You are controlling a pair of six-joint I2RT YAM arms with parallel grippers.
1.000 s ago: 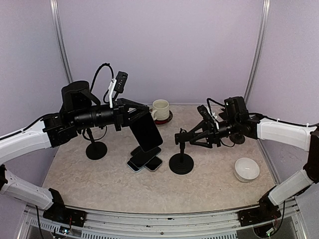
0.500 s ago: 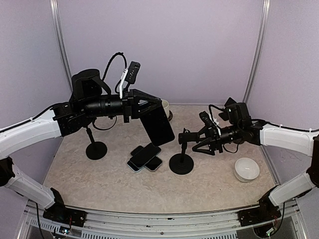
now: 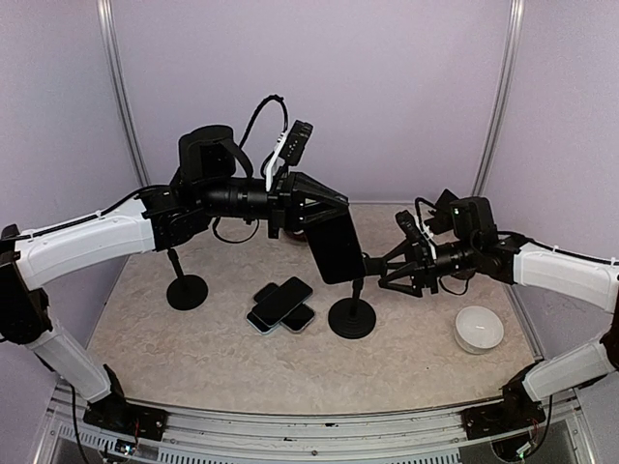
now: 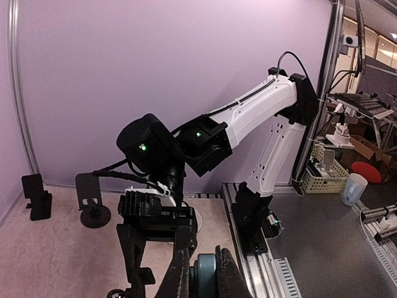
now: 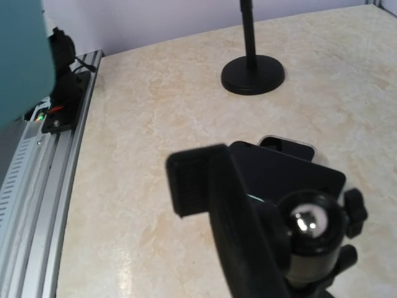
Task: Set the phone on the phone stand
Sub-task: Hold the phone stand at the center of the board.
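My left gripper (image 3: 319,224) is shut on a dark phone (image 3: 336,247) and holds it upright in the air, its lower edge just in front of the phone stand's head. In the left wrist view the phone's teal edge (image 4: 214,276) sits pinched between the fingers. The phone stand (image 3: 351,318) has a round black base at mid-table. Its clamp cradle (image 5: 205,180) fills the right wrist view, and the phone's teal corner (image 5: 22,56) shows top left. My right gripper (image 3: 385,273) is just right of the stand's head, jaws open; contact cannot be told.
Spare phones (image 3: 280,304) lie stacked on the table left of the stand. A second black stand (image 3: 186,290) is at the left, under the left arm. A white bowl (image 3: 479,329) sits at the right. Another stand base (image 3: 462,271) hides behind the right gripper.
The left arm has carried the phone up and to the right, from above the stacked phones to the stand's head. The right gripper has shifted slightly right and its jaws have widened.
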